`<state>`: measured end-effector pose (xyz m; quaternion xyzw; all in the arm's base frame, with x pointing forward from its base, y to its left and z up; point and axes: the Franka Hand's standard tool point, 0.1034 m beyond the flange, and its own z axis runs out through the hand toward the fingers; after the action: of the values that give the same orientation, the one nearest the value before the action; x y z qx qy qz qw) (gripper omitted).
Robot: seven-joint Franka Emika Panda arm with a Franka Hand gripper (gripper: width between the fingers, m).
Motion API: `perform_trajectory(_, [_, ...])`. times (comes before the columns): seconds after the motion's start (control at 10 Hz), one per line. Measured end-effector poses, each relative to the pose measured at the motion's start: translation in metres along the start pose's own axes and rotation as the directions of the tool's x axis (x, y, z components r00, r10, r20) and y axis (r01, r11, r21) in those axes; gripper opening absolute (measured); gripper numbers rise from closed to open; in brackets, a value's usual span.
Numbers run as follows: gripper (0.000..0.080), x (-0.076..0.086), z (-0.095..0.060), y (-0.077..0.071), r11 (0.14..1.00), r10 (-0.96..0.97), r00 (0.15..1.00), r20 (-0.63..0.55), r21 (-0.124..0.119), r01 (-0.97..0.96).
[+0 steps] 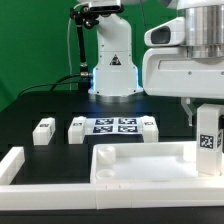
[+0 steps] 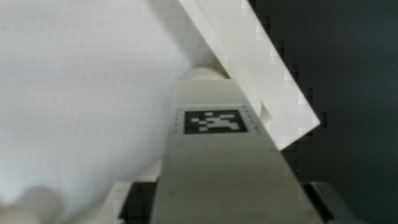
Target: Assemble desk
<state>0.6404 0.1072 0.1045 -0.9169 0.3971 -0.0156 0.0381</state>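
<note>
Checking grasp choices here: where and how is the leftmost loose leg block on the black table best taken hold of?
Take the leftmost leg block across its two parallel side faces, coming straight down from above: it lies low on the table with free space either side.

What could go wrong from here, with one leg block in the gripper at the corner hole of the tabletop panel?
1. The leg block stands upright in the corner hole of the tabletop panel. While being turned it may go in crooked.
2. In the wrist view the gripper seems to hold the block by one end only, so a contact might tilt it or make it slip between the fingers.
</note>
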Motion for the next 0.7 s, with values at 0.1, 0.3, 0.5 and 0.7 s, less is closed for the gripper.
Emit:
perform_trajectory(0.1, [0.0287,0.0005,-0.0005,-0.0008,0.990,0.144,0.990,0.008,0.010,-0.144])
perform_trajectory(0.3, [0.0287,0.0016,-0.0007,-0.0002,0.922,0.386,0.922,0.022,0.012,-0.386])
perform_trajectory(0.5, [0.0288,-0.0023,0.0022,-0.0015,0.804,0.593,0.805,0.022,0.020,-0.594])
perform_trajectory(0.7, [0.0288,-0.0046,0.0017,-0.0035,0.714,0.699,0.714,0.034,0.013,-0.700])
